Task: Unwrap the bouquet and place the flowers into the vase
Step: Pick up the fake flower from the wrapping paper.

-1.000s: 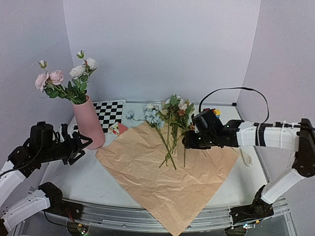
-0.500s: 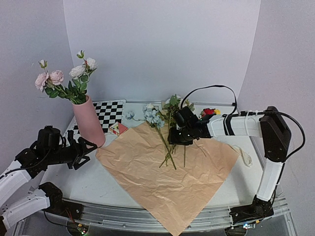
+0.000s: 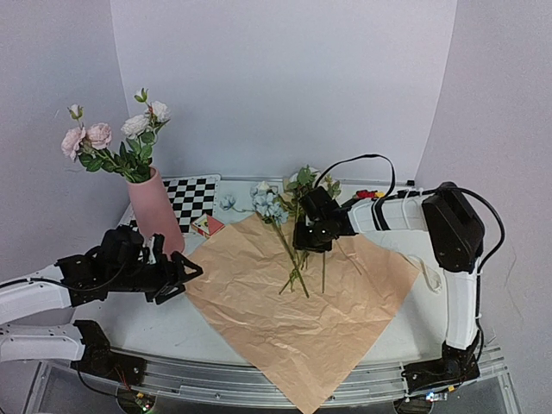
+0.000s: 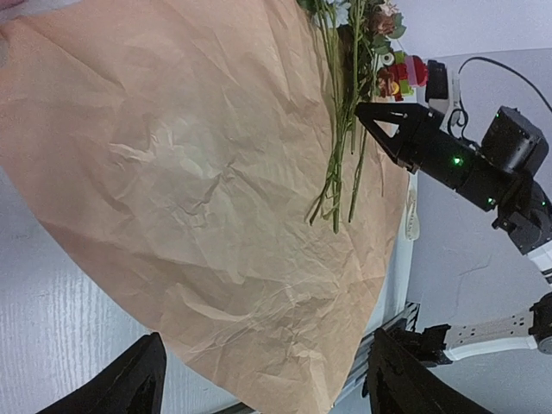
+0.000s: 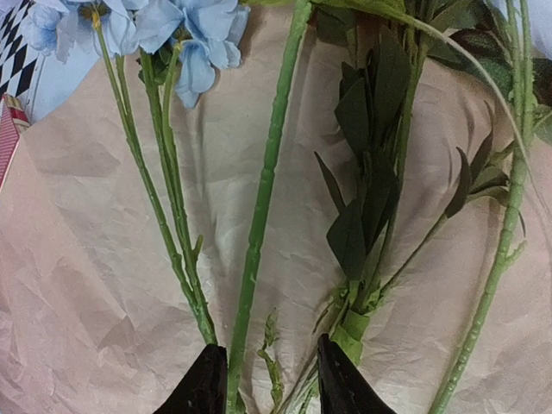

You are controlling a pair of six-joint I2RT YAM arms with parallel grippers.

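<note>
The bouquet's kraft paper lies spread flat on the table. On it lie loose flowers, their stems pointing toward me; pale blue blooms lie at the far end. My right gripper is low over those stems, jaws partly open. They straddle a thick green stem and a small sprig, and I see no pinch. The pink vase stands upright at the left and holds several pink and white flowers. My left gripper is wide open and empty at the paper's left corner.
A checkerboard mat and a small red card lie behind the paper beside the vase. Colourful toy bricks sit at the back right, behind my right arm. A white cord lies off the paper's right corner.
My right gripper has slid left onto the flower stems and its jaws have narrowed around them. My left gripper has moved right, from beside the vase to the paper's left corner.
</note>
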